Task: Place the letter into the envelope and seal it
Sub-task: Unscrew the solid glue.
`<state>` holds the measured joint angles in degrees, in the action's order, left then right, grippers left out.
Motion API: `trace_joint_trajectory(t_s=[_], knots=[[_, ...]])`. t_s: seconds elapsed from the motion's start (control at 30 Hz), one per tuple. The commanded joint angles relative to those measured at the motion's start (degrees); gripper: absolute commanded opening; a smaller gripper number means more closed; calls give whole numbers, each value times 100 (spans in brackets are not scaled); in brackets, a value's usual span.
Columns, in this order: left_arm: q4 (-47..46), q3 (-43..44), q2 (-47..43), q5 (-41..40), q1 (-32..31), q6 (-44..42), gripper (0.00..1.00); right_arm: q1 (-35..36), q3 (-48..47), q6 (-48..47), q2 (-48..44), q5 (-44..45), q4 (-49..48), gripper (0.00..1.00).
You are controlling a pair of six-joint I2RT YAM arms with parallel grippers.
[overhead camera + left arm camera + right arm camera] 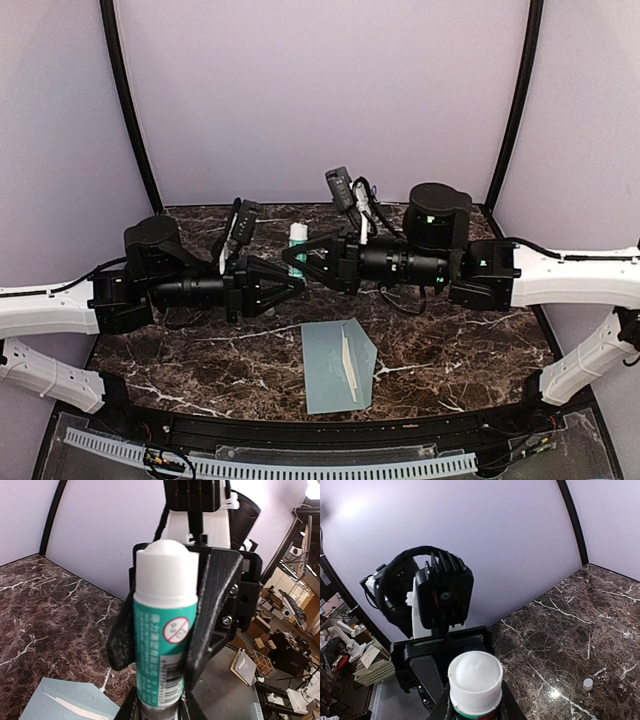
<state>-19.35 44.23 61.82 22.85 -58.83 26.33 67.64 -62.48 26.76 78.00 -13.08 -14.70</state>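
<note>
marble table point(450, 340); both claws point(298, 283) point(288, 258) clamp glue stick point(298, 238)

The top camera looked down from above and behind the robot, far enough back to take in the whole marble table point(480, 345). The wrist cameras sat very close in, the left facing 3 o'clock, the right 9 o'clock, toward each other. All three shared the glue stick point(298, 238); the top and left views also shared the envelope point(330, 372).
</note>
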Motion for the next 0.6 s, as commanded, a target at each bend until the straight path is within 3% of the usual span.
trace_joint_trajectory(t_s=[0.0, 0.2, 0.43, 0.57], knots=[[655, 126, -100, -1264, 64, -269, 0, 392, -642, -72, 453, 1078, 647, 1], [978, 130, -79, -1881, 58, -239, 0, 685, -1377, 155, 1071, 2284, 1374, 0], [988, 158, -17, -2023, 58, -254, 0, 795, -1754, 296, 1383, 2810, 1758, 0], [875, 127, -39, -1900, 63, -215, 0, 789, -1703, 311, 1275, 2772, 1713, 9]])
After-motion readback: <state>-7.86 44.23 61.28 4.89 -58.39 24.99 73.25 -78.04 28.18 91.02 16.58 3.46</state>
